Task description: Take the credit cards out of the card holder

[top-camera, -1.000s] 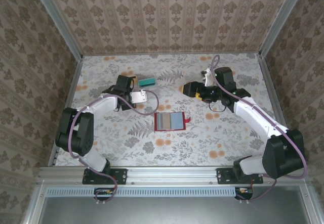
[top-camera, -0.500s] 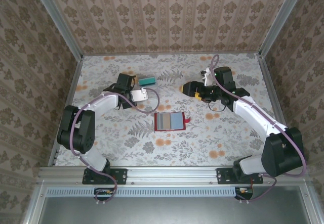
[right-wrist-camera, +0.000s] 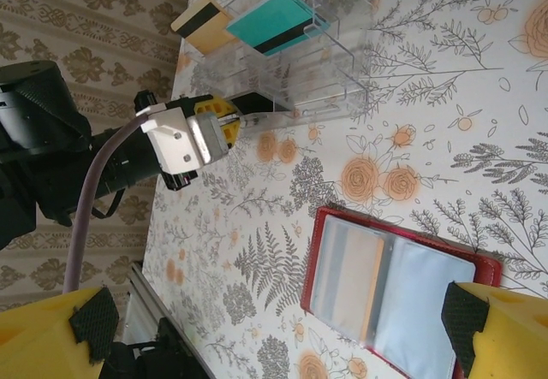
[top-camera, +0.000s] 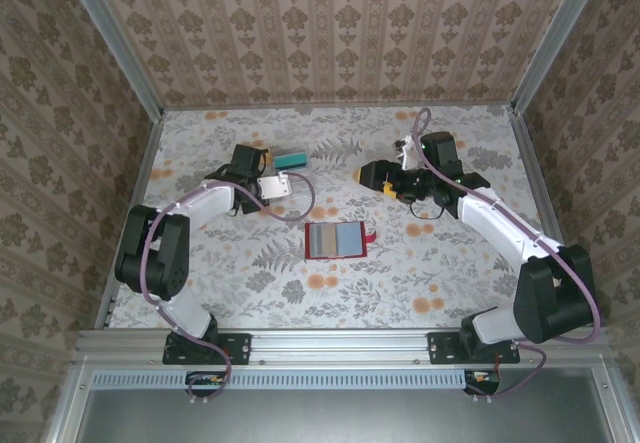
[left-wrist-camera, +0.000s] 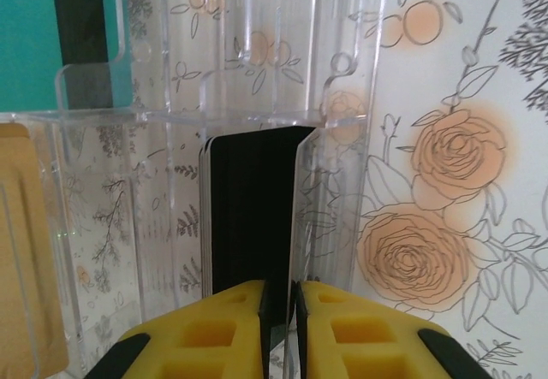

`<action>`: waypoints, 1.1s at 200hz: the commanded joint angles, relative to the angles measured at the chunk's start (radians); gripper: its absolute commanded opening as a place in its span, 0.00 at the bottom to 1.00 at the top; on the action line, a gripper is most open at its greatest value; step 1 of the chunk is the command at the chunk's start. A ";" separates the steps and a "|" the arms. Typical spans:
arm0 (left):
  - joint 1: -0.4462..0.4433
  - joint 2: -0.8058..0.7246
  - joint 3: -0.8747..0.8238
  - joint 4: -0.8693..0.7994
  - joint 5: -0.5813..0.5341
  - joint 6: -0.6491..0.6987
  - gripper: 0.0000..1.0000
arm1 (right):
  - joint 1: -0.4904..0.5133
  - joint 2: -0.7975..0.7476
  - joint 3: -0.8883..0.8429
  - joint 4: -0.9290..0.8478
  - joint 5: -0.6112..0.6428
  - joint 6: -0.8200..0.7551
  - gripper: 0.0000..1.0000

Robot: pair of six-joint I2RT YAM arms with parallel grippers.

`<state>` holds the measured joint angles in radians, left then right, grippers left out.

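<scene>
The card holder point(top-camera: 335, 240) lies open and flat at mid-table, red-edged, with a tan card point(right-wrist-camera: 347, 281) in one clear sleeve. In the clear tray point(right-wrist-camera: 334, 62) stand a teal card point(right-wrist-camera: 278, 21), a tan striped card point(right-wrist-camera: 199, 21) and a black card point(left-wrist-camera: 253, 216). My left gripper point(left-wrist-camera: 281, 310) sits at the black card's near end. Its yellow fingers point(left-wrist-camera: 214, 328) stand a narrow gap apart around a thin edge. My right gripper point(right-wrist-camera: 287, 328) hovers wide open behind and to the right of the card holder point(right-wrist-camera: 402, 302), holding nothing.
The clear tray point(top-camera: 288, 163) stands at the back left of the floral table point(top-camera: 250, 273). A metal frame and patterned walls point(top-camera: 330, 33) close in the table on three sides. The right arm's purple cable point(top-camera: 425, 128) loops above its wrist.
My left fingers have parted slightly at the black card in the tray. The left arm's elbow has swung a little. The right gripper has crept slightly toward the back left.
</scene>
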<state>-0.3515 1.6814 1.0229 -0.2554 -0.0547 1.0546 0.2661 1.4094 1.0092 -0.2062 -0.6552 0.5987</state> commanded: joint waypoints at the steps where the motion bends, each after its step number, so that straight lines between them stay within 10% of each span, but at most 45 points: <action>1: 0.006 0.019 0.028 0.025 -0.028 -0.009 0.20 | -0.008 0.002 0.026 0.018 -0.022 0.009 1.00; 220: 0.004 0.007 0.025 0.066 -0.093 -0.026 0.21 | -0.007 -0.012 -0.007 0.044 -0.031 0.032 1.00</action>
<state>-0.3519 1.7191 1.0431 -0.1856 -0.1543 1.0397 0.2642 1.4094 1.0088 -0.1825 -0.6624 0.6193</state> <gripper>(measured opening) 0.212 0.999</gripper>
